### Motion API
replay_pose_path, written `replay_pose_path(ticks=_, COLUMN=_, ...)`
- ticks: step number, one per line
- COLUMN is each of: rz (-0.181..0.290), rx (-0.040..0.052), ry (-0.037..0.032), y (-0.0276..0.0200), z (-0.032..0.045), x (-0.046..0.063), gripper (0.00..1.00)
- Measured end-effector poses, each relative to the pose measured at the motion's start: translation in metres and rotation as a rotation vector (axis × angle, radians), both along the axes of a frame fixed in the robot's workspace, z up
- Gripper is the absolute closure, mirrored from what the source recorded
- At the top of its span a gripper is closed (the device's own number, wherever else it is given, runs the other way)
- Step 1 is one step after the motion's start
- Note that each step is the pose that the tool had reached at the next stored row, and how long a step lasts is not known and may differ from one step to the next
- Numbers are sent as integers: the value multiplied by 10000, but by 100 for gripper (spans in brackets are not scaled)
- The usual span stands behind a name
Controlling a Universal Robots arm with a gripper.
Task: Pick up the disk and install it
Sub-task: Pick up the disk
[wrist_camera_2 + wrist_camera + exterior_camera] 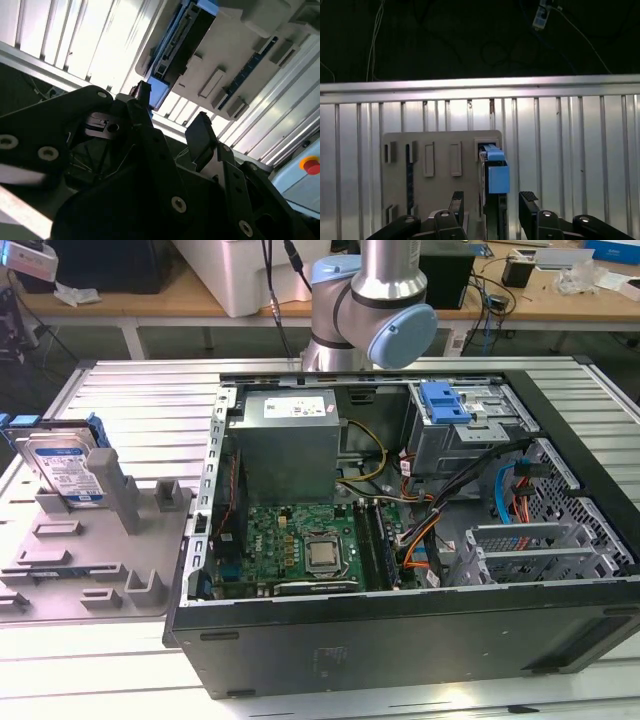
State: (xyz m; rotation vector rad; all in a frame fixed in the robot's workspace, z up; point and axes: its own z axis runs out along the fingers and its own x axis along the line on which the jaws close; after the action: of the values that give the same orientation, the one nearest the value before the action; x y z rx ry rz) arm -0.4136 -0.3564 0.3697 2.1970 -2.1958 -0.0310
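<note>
Fingers (529,201) partly open and empty, with the disk (493,172) untouched.
In the first wrist view the disk shows edge-on between them. It stands upright in a slot of the grey holder (100,550) on the slatted desk (130,380), at the exterior view's left of the open computer case (400,640).

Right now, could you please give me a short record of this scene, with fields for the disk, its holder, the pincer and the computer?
disk: hard drive with blue bracket, standing on edge in its holder
holder: grey slotted fixture on the ribbed metal table, at the exterior view's left of the case
tool: pincer open, holding nothing, lined up over the hard drive, apart from it
case: computer case lying open; power supply, motherboard, drive cage with blue latch
progress: hard drive not yet picked up
</note>
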Motion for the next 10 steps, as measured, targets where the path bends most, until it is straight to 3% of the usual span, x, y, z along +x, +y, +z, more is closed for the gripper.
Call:
replay_pose_path(ticks=2, rz=304, rx=0, ry=0, y=0, z=-1, x=0, gripper=44)
replay_pose_path(ticks=10, rz=378, rx=1, ry=-3, y=2, z=-3, x=0, gripper=44)
